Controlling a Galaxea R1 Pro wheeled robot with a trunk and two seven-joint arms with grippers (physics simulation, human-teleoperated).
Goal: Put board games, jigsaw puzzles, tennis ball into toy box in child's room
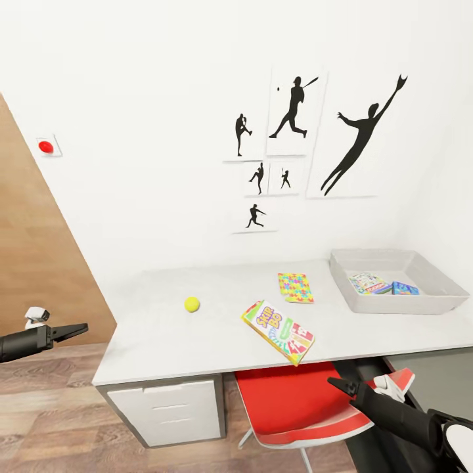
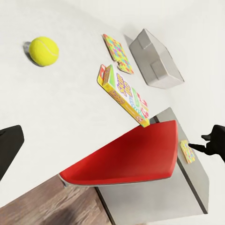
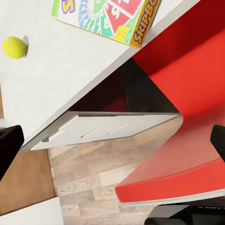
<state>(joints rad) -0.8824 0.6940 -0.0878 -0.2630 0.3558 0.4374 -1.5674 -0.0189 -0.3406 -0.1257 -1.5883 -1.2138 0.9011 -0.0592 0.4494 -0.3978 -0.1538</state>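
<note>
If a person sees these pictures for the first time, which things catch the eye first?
The bright red chair seat tucked under the pale table stands out most. Next comes the colourful SKIP-BO box lying at the table's front edge, with the yellow-green tennis ball to its left. On the wall above hang black silhouette sport prints.

The render is bright and evenly lit, with no visible lamp and no glare. The white wall [image 1: 164, 131] is nearly shadeless, greying slightly toward 3 o'clock. Shadows are soft: a faint one hugs the tennis ball [image 1: 192, 303], and a darker band lies under the table [image 1: 164, 341] edge around 5 o'clock. Everything is in sharp focus, without motion blur. In the head view, straight lines lean outward near the corners, showing wide-angle distortion.
</note>
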